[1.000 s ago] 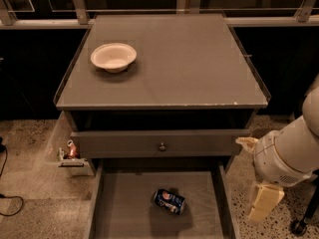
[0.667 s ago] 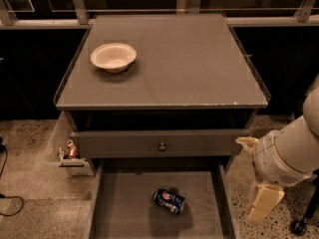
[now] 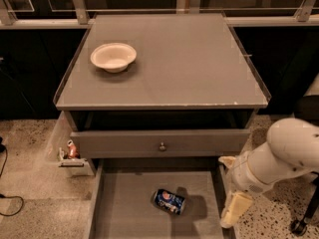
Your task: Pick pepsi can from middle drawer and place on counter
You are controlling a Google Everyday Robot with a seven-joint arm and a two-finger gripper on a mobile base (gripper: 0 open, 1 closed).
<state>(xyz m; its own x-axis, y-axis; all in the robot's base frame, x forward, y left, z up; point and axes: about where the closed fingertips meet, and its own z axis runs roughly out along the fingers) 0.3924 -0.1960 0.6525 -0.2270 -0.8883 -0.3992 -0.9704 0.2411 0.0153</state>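
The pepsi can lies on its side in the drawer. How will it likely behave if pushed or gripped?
On its side on the flat floor of the middle drawer, the pepsi can would probably roll if nudged. Its smooth round wall may slip or dent under a hard squeeze. The end effector hangs at the drawer's right side.

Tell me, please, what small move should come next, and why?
Probably swing the gripper sideways, over the can: it lies on its side on the drawer floor, while the gripper hangs by the drawer's right wall, apart from it.
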